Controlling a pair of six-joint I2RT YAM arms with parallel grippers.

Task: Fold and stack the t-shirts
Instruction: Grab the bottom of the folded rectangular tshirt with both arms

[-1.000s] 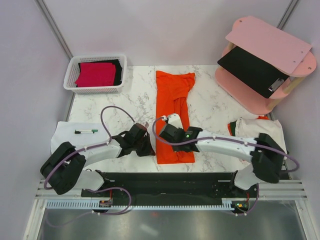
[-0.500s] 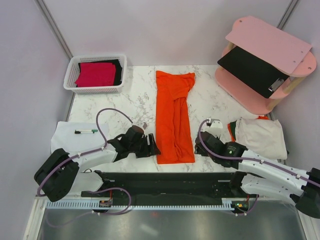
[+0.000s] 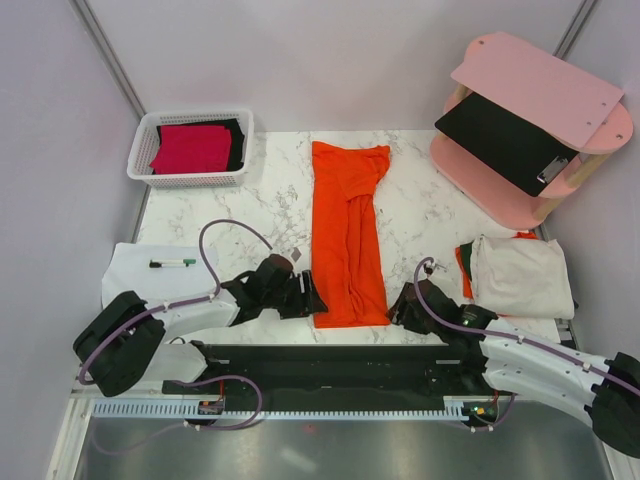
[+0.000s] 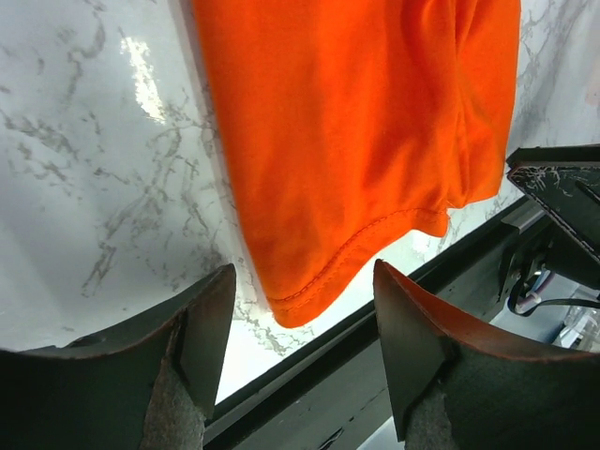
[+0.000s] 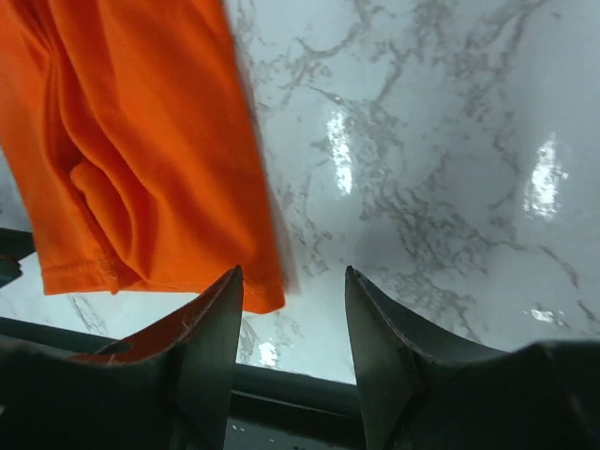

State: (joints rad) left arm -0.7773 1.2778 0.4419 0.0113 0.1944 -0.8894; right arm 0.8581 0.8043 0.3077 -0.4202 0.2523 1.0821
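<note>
Both wrist views cut the orange t-shirt (image 4: 347, 141) off at their top edge. Far left of it, the black t-shirt (image 3: 236, 140) in the basket (image 3: 190, 182) sits mostly hidden under the red t-shirt (image 3: 190, 148). Right of it, the white cloth (image 3: 520, 275) covers an orange-and-green thing (image 3: 462, 262), can't identify.

My top camera looks down over the whole white marble desk (image 3: 270, 200) from behind. Both wrist cameras sit close, facing the near hem of the bright orange cloth t-shirt (image 3: 345, 240), shared by all three.
</note>
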